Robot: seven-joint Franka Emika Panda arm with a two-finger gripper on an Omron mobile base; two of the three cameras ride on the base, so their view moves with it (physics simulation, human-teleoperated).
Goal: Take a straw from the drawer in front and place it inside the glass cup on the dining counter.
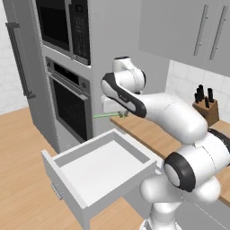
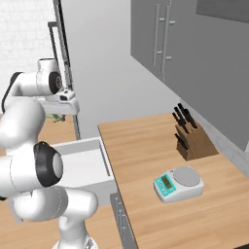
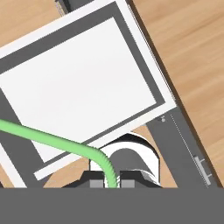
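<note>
While the drawer [image 1: 101, 173] is standing pulled fully out below the oven stack, we are seeing its pale interior bare, with the front panel facing the wood floor. In the hand view the same drawer [image 3: 83, 83] is lying directly beneath the camera, rotated at an angle. To the drawer's right, the narrower wood counter [image 2: 160, 160] is carrying a knife block [image 2: 192, 138] near the wall and a small teal kitchen scale [image 2: 178, 184] nearer the front edge.

We are holding the arm raised above the drawer, with the gripper [image 1: 117, 113] level with the counter's edge in the left base view. The gripper [image 3: 112, 180] is pinching the straw [image 3: 52, 141]: its fingers are pressed in on the ribbed end of the straw at the bottom of the hand view, and the rest of the straw is bending away to the left, over the drawer. In the left base view the straw [image 1: 104, 115] is sticking out roughly level toward the oven door.
</note>
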